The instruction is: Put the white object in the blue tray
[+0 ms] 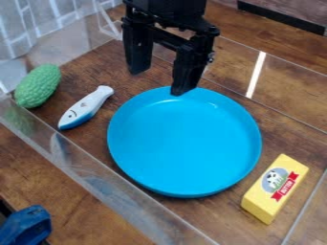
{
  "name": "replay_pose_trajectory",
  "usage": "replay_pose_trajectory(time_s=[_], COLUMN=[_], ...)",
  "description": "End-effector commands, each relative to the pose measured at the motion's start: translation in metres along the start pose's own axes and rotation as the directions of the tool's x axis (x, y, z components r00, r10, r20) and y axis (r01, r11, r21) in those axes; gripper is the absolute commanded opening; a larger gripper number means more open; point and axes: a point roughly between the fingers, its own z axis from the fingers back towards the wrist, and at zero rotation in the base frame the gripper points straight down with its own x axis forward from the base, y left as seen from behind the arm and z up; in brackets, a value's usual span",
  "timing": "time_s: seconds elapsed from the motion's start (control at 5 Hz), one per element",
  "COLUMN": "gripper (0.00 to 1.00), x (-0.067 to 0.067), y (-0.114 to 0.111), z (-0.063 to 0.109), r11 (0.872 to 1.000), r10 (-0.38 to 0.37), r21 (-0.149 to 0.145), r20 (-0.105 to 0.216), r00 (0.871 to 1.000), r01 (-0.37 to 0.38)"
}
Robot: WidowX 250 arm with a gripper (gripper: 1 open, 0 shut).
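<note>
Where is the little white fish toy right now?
The white fish toy lies on the wooden table, left of the blue tray and just right of the green bumpy gourd.

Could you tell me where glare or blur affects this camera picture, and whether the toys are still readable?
In the camera view, a bright streak of glare crosses the wooden table right of the open tool; the fish toy, blue plate and yellow block stay legible, though the whole picture is soft and low in detail.
</note>
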Motion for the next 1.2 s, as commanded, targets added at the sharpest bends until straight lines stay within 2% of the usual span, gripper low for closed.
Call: replay_pose_trajectory(time_s=[0.0, 0.2, 0.6, 0.8, 1.0], gripper=[1.0, 1.0, 1.0, 1.0, 1.0], x=[-0.003, -0.006, 0.002, -0.001, -0.001], y=[-0.001, 0.017, 0.047, 0.053, 0.048], z=[-0.009, -0.02, -0.021, -0.026, -0.034], r11=[0.999, 0.997, 0.998, 0.998, 0.999], r10=[-0.033, -0.078, -0.056, -0.037, -0.017], r21=[0.001, 0.021, 0.032, 0.041, 0.043], r20=[-0.014, -0.03, -0.048, -0.053, -0.062], r00=[0.999, 0.996, 0.997, 0.998, 0.998], r01=[0.033, 0.079, 0.058, 0.039, 0.02])
